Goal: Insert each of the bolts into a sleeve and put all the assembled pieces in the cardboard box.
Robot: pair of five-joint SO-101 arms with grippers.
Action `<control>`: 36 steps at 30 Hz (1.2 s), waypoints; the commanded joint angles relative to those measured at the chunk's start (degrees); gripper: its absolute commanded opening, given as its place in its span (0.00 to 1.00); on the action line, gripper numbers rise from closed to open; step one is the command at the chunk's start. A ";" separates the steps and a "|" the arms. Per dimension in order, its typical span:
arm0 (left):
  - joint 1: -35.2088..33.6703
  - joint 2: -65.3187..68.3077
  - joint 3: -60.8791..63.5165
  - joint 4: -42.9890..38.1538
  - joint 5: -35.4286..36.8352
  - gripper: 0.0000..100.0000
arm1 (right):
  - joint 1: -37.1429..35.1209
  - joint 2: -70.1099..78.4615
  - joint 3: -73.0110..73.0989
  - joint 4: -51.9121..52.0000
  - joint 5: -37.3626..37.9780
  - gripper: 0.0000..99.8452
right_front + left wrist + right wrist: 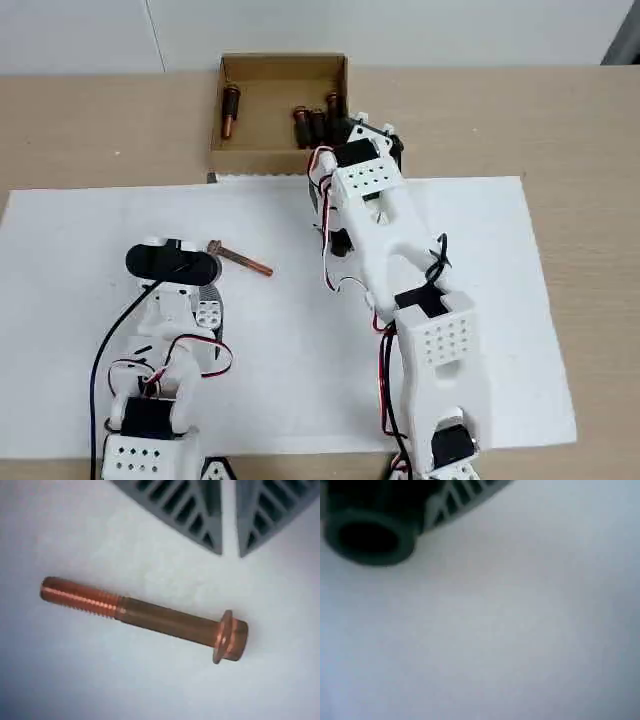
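Note:
A copper bolt [145, 617] lies flat on the white paper [300, 350], threaded end away from its flanged head; it also shows as the bolt [243, 259] beside my left arm. My left gripper [229, 545] hangs just off the bolt's head end, its grey fingers a narrow slit apart with nothing between them. My right gripper [420, 517] holds a black sleeve [367, 535], open end facing the camera, low over the paper. The right arm [365, 190] stretches to the near right corner of the cardboard box [282, 68].
Inside the box lie assembled pieces: one at the left [230, 110] and several at the right [312, 125]. The paper covers most of the tan table [100, 130]. The box stands at the paper's far edge.

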 commanded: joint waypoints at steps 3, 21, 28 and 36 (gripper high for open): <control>0.18 -0.70 -0.40 -0.26 -0.18 0.01 | -1.27 -10.33 -2.11 1.54 -0.18 0.00; -4.57 -0.18 -25.71 15.03 -0.35 0.01 | -3.82 -42.15 -1.49 10.33 2.90 0.00; -4.75 0.26 -33.19 25.14 -0.35 0.01 | -3.47 -56.40 12.92 9.89 4.92 0.00; -4.75 19.78 -48.40 33.23 6.59 0.01 | -2.86 -72.40 33.76 8.84 4.92 0.00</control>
